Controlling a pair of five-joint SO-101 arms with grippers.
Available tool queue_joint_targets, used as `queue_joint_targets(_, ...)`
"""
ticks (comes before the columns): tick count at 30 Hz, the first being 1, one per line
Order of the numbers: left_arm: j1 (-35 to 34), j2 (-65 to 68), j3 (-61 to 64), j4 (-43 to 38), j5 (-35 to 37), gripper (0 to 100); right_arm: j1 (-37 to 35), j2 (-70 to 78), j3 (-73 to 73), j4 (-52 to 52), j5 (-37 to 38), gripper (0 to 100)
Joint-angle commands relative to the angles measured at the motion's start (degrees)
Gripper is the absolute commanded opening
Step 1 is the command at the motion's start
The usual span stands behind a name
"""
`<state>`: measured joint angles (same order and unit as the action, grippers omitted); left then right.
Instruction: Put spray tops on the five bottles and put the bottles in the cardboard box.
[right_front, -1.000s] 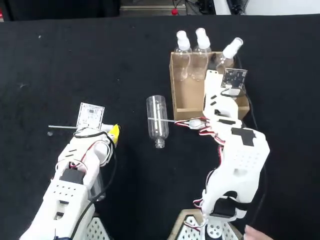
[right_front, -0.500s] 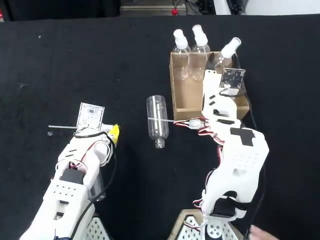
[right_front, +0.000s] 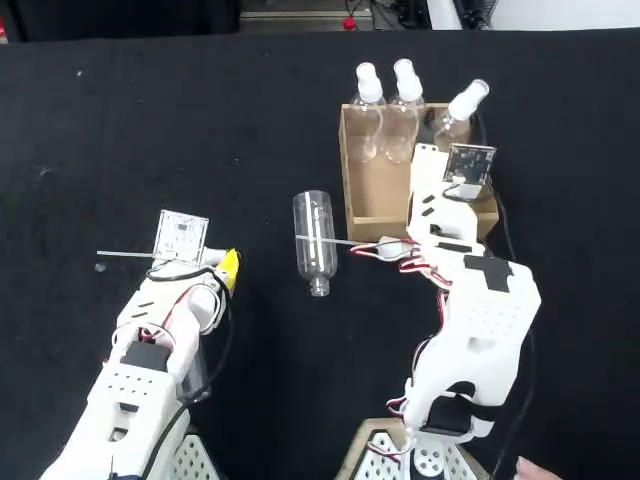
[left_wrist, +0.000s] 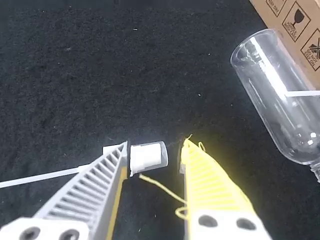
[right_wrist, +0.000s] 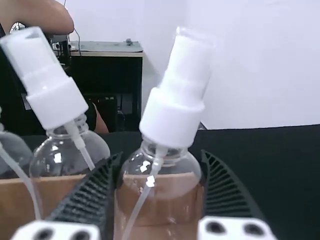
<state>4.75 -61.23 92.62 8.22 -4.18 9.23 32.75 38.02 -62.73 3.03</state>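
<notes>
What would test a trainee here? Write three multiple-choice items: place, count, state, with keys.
1. Where is the capless bottle? A) on the table beside the cardboard box B) inside the box C) in an end effector
2. How many bottles wear spray tops? A) one B) five C) three
3. The left end effector is: A) shut on a bottle B) open around a spray top C) above the box
Key: 1 A, it lies outside the box wall. 2 C, two upright bottles plus the tilted bottle in the right end effector. 3 B, a gap separates the top from one finger.
</notes>
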Motion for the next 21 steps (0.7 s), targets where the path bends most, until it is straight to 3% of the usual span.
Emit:
queue_joint_targets(1,0.1,-0.8,-0.4,-2.3,0.1,17,0.7,-1.2,0.0,-1.8,0.1,13.4)
queue_joint_targets(9,0.1,-0.8,-0.4,-2.2,0.1,17,0.5,-0.8,0.0,-1.4,0.1,14.1)
queue_joint_targets(15,0.0,-0.8,-0.4,-2.2,0.1,17,0.5,-0.8,0.0,-1.4,0.1,27.0)
queue_joint_targets(21,0.0,-0.8,-0.4,-2.4,0.1,17,0.5,-1.0,0.7,-1.4,0.1,23.1)
